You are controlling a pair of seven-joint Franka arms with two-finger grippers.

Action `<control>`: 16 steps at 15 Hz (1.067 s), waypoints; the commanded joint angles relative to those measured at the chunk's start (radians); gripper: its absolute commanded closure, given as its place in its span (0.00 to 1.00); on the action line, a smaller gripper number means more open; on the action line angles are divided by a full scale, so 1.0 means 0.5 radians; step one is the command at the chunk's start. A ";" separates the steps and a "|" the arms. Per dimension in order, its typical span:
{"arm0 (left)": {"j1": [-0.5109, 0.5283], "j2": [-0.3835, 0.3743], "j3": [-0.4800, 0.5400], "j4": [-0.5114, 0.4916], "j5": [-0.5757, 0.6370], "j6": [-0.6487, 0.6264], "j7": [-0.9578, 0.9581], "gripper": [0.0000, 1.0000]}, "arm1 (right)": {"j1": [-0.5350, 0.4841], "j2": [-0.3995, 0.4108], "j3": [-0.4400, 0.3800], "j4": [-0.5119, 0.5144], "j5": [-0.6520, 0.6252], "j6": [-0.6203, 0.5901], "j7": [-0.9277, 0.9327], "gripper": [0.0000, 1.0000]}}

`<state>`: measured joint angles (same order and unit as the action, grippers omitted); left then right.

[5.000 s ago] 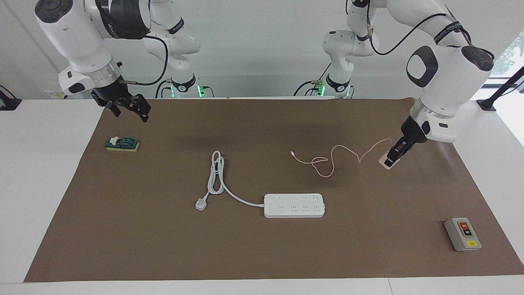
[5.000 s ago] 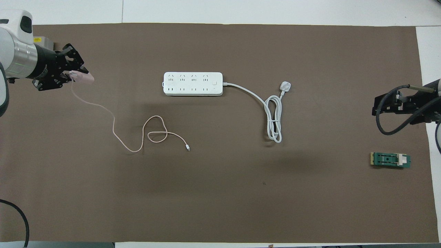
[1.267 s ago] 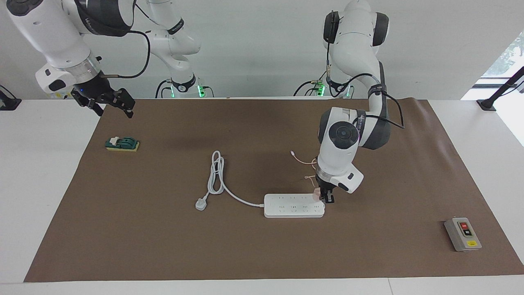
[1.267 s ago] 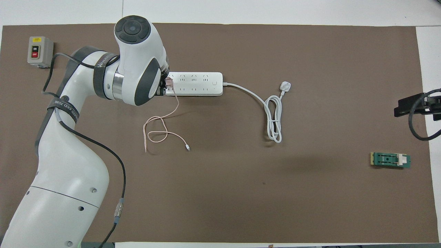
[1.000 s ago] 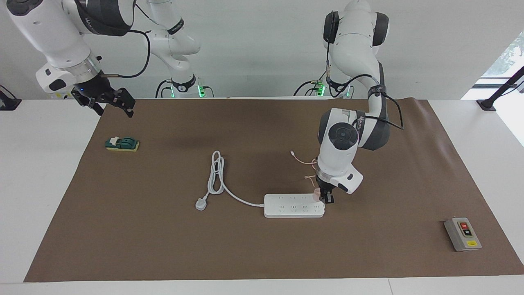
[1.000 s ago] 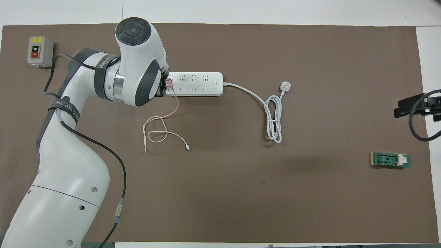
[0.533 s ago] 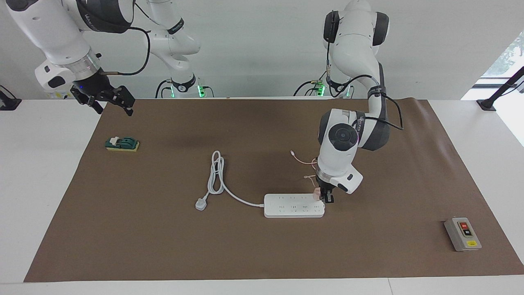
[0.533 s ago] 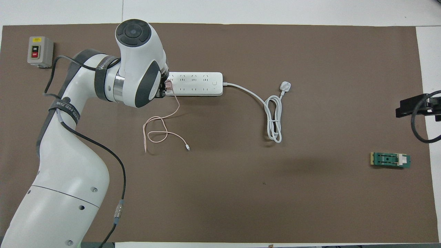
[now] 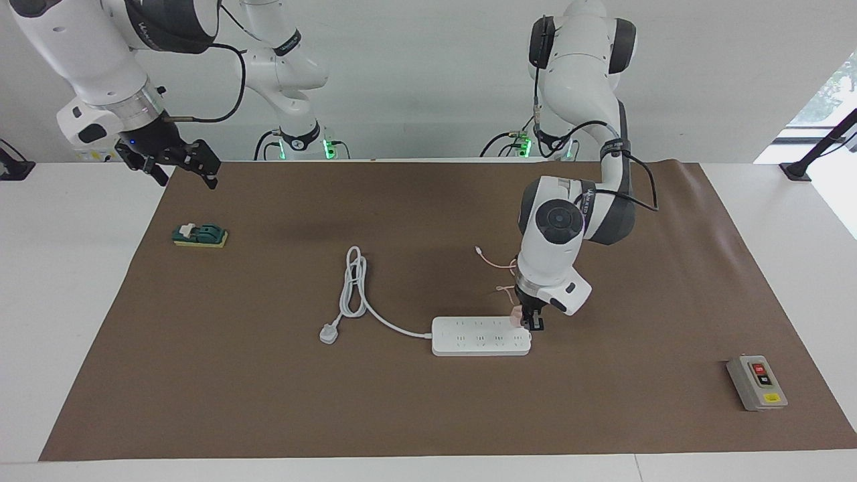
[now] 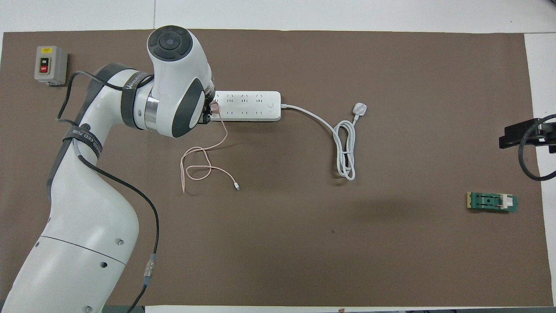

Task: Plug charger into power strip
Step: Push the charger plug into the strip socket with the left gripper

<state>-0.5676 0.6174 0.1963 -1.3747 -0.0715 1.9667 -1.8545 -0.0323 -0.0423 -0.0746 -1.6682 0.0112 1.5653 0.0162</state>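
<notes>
The white power strip (image 9: 481, 336) lies on the brown mat, also in the overhead view (image 10: 247, 105). My left gripper (image 9: 530, 323) points down at the strip's end toward the left arm's side and is shut on the pale pink charger (image 9: 515, 316), which sits on the strip's last socket there. In the overhead view the charger (image 10: 213, 106) peeks out from under the left wrist. Its thin pink cable (image 10: 197, 167) trails in loops nearer to the robots than the strip. My right gripper (image 9: 177, 164) is open and empty, raised over the middle of the mat's edge at the right arm's end, waiting.
The strip's thick white cord and three-pin plug (image 9: 328, 333) lie coiled beside it toward the right arm's end. A grey box with red and black buttons (image 9: 756, 382) sits at the left arm's end. A small green part (image 9: 200, 235) lies near the right gripper.
Over five seconds my left gripper carried the charger from the left arm's end of the mat to the strip's end. In the last second it only shifted slightly. The right gripper drew back a little.
</notes>
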 commanded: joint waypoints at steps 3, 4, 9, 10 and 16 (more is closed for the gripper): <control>-0.031 -0.087 0.015 -0.141 0.032 0.055 0.064 1.00 | -0.009 -0.011 0.011 0.014 -0.025 -0.041 -0.036 0.00; -0.031 -0.093 0.015 -0.144 0.032 0.052 0.070 1.00 | -0.009 -0.011 0.011 0.014 -0.025 -0.041 -0.036 0.00; -0.021 -0.100 0.015 -0.171 0.032 0.052 0.120 1.00 | -0.009 -0.011 0.011 0.011 -0.025 -0.041 -0.036 0.00; -0.021 -0.106 0.015 -0.180 0.032 0.058 0.120 1.00 | -0.009 -0.011 0.011 0.011 -0.025 -0.041 -0.036 0.00; -0.024 -0.109 0.015 -0.199 0.032 0.129 0.120 1.00 | -0.009 -0.011 0.011 0.011 -0.025 -0.041 -0.036 0.00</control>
<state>-0.5715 0.6021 0.1980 -1.4142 -0.0714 1.9941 -1.8060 -0.0323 -0.0423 -0.0746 -1.6682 0.0112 1.5653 0.0162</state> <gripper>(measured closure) 0.683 0.000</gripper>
